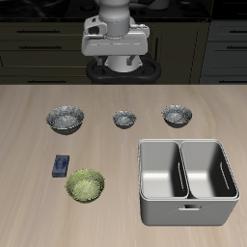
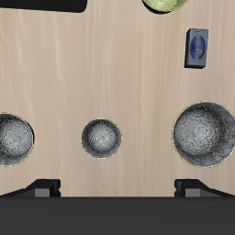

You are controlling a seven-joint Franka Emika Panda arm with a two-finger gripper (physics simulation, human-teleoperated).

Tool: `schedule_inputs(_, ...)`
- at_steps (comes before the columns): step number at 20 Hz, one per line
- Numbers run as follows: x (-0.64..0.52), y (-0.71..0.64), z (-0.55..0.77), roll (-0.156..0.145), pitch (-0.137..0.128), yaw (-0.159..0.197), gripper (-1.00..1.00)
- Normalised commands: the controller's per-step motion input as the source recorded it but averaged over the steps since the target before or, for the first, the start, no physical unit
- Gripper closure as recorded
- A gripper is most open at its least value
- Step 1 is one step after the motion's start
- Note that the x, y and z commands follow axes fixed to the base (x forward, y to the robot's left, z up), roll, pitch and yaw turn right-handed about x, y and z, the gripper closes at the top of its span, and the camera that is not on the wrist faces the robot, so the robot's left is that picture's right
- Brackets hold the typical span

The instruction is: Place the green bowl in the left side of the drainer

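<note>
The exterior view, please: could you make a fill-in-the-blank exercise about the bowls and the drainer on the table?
1. The number of grey bowls in a row behind the drainer is ____.
2. The green bowl sits on the ____, not in the drainer.
3. Both drainer compartments are ____.
4. The small flat box beside the green bowl is ____ in colour.

Missing words: three; table; empty; blue

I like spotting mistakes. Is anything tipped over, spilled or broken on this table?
Nothing stands out. The yellow-green bowl, the three grey patterned bowls and the small blue box all sit flat on the wooden table. The grey metal two-compartment drainer looks empty and undamaged.
</note>
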Motion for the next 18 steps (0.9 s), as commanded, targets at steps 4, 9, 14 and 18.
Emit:
schedule_inputs(4,0.18,-0.21,0.07,-0.028,-0.009,0.002,-1.0)
schedule_inputs(9,0.24,-0.27,0.09,-0.011,0.014,-0.014,-1.0)
schedule_inputs(14,0.33,-0.45,0.12,0.0,0.029,-0.033,-1.0)
schedule_inputs(18,0.22,-0.39,0.09,-0.014,0.007,-0.016,-1.0)
